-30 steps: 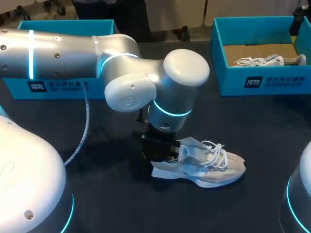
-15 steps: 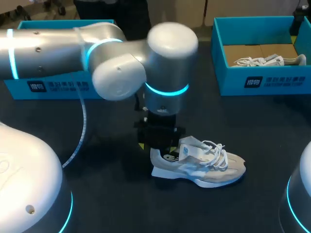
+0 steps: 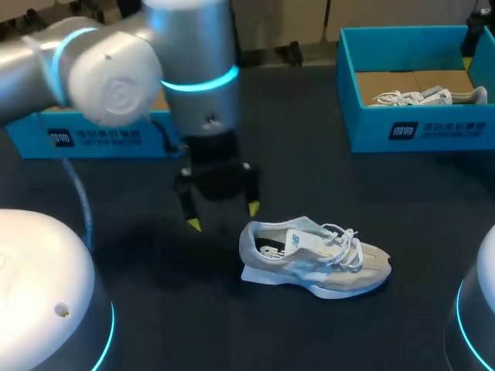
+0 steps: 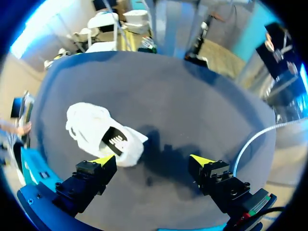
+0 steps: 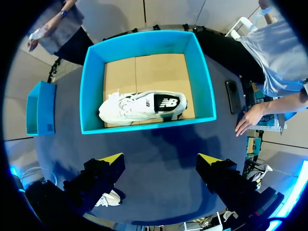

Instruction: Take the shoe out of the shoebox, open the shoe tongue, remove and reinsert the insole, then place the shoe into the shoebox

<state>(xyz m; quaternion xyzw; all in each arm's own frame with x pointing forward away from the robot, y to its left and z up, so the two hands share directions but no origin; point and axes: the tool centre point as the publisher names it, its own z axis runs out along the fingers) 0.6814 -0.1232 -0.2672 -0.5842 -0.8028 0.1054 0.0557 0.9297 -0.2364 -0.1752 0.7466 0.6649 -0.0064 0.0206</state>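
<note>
Left hand (image 3: 223, 216) has lifted off shoe (image 3: 313, 259) (insole (image 3: 269, 249) half hidden), fingers apart.

We see a dark table (image 3: 325, 185). A black phone (image 5: 232, 96) lies near its edge, and a person's hand (image 5: 249, 119) touches the edge just beside it.

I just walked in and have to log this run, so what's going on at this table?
The left gripper hangs open and empty above the table, just behind the heel of a beige shoe that stands on its sole outside any box. The right gripper, also open, hangs over a blue shoebox holding a second, white shoe. Nothing is gripped at this moment.
</note>
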